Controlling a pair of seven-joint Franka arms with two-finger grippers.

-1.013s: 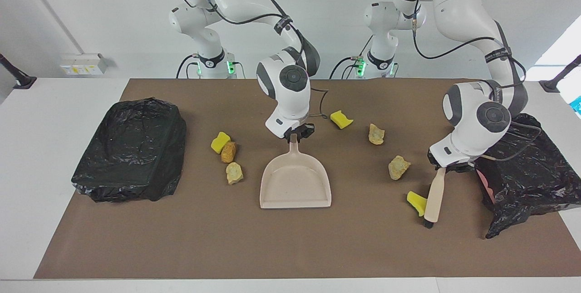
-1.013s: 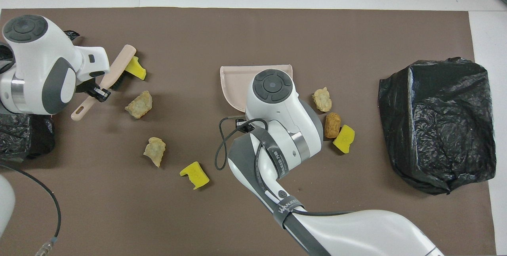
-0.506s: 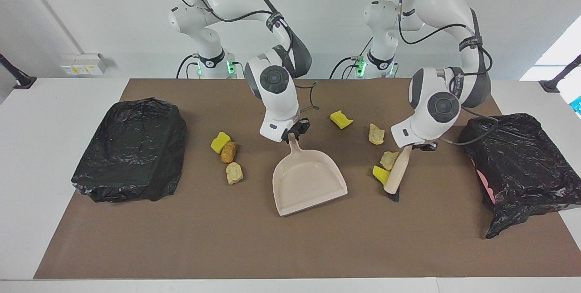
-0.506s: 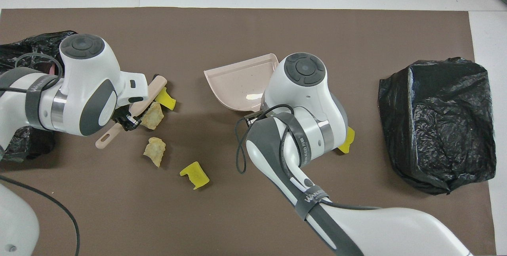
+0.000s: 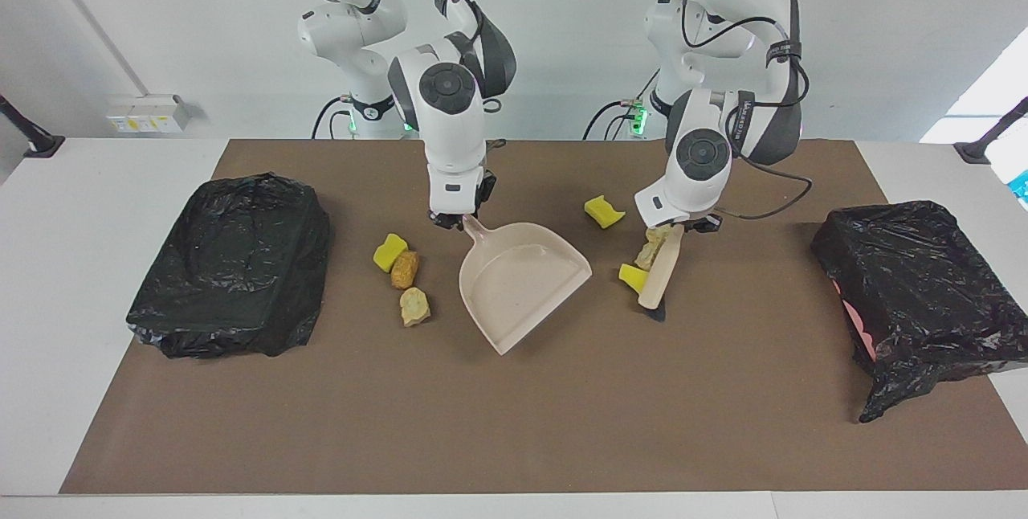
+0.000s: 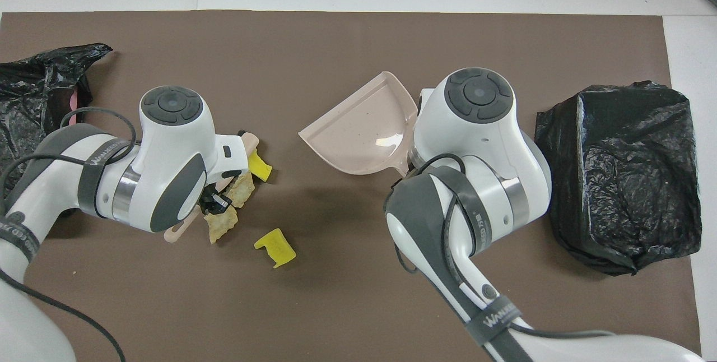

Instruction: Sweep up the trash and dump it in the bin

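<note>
Gripping the dustpan (image 5: 522,282) by its handle, our right gripper (image 5: 454,219) has its jaws clamped tight. Toward the left arm's end from the dustpan, our left gripper (image 5: 681,223) is closed on the brush (image 5: 660,276), which touches a yellow sponge chunk (image 5: 632,276) and a tan lump (image 5: 649,252). Three more pieces of trash (image 5: 401,278) lie beside the dustpan, toward the black bin (image 5: 233,262).

A dark band (image 6: 102,152) round the left arm reads "WANGEDA", though the last letters are hard to make out. A like band (image 6: 496,315) on the right arm shows "WANGE" before it curves away. Nothing else is readable.
</note>
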